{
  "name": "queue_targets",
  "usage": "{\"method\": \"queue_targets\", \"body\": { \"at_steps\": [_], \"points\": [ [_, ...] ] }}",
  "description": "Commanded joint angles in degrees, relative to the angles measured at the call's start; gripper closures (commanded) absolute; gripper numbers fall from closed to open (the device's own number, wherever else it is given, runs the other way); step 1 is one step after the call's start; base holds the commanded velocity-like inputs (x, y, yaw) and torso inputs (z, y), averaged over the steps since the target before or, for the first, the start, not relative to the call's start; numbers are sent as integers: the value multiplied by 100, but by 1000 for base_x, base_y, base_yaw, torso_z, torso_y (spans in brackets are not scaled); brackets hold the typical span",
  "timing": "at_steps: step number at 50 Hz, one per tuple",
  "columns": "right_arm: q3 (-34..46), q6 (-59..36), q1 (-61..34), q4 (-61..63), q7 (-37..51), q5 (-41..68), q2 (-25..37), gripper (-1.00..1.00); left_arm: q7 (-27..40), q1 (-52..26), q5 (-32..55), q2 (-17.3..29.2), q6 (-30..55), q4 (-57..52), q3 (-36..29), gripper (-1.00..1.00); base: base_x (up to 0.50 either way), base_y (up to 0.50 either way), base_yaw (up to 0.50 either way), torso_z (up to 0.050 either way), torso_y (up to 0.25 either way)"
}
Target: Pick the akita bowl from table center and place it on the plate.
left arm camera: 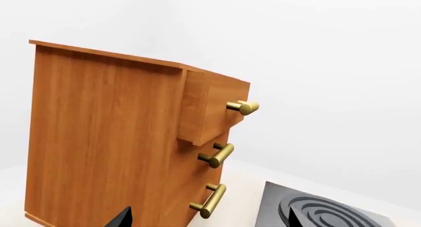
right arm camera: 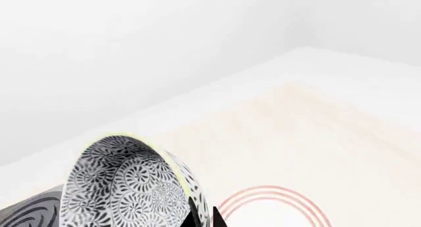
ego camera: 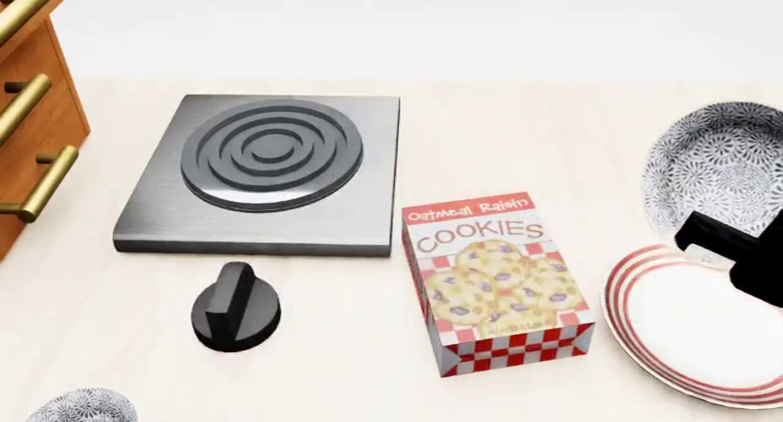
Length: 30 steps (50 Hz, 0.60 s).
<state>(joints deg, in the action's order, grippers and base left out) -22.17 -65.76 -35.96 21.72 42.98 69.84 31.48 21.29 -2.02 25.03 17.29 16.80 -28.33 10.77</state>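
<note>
The right gripper (ego camera: 724, 248) shows in the head view only as a dark block at the right edge, set against the near rim of the akita bowl (ego camera: 722, 170); in the right wrist view a black finger (right arm camera: 197, 212) lies against the bowl's rim, so the pincer looks clamped on that rim, though the second finger is hidden. The akita bowl is tipped up on its side, its patterned inside facing the head camera, just beyond the far rim of the plate (ego camera: 685, 316) and overlapping it there; whether the bowl touches the plate cannot be told. The plate lies flat at the right side of the table (ego camera: 367, 367), its red rings showing. The left gripper (left arm camera: 204, 219) appears only as 2 dark fingertips at the edge of the left wrist view with a wide gap between them, holding nothing, facing a wooden drawer cabinet (left arm camera: 105, 143) with brass handles. On the table, a cookie box (ego camera: 496, 280) stands left of the plate, a black burner plate (ego camera: 270, 170) lies beyond it, a black knob (ego camera: 235, 309) sits nearer, and a second patterned bowl (ego camera: 80, 408) peeks in at the near left corner.
</note>
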Motion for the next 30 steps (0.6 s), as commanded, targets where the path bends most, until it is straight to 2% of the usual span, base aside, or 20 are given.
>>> {"method": "queue_targets", "body": {
  "at_steps": [1, 11, 12, 14, 16, 19, 30],
  "points": [
    [-132, -98, 4, -409, 76, 191, -42, 100, 18, 23, 2, 14, -27, -5, -15, -100, 0, 0, 0, 0, 10],
    [-117, -77, 10, -412, 84, 206, -30, 100, 34, 25, 14, 29, -37, -2, -27, -100, 0, 0, 0, 0, 0],
    [-339, -469, -284, -1006, 404, 1066, -107, 100, 36, 21, -9, 21, -60, 17, -41, -100, 0, 0, 0, 0, 0],
    [-410, -763, -720, -1795, 1083, 2123, -128, 100, 59, -2, -53, -2, -120, 34, -45, -100, 0, 0, 0, 0, 0],
    [-361, -780, -1044, -2268, 1442, 2362, -116, 100, 46, 6, -145, -60, -351, 78, -34, -100, 0, 0, 0, 0, 0],
    [-380, -687, -1307, -2793, 1659, 2506, -125, 100, -102, 93, -168, -131, -801, 71, 21, -100, 0, 0, 0, 0, 0],
    [-318, -438, -1636, -3728, 1840, 2375, -34, 100, -102, 151, -138, -112, -786, 55, -20, -100, 0, 0, 0, 0, 1]
  ]
}}
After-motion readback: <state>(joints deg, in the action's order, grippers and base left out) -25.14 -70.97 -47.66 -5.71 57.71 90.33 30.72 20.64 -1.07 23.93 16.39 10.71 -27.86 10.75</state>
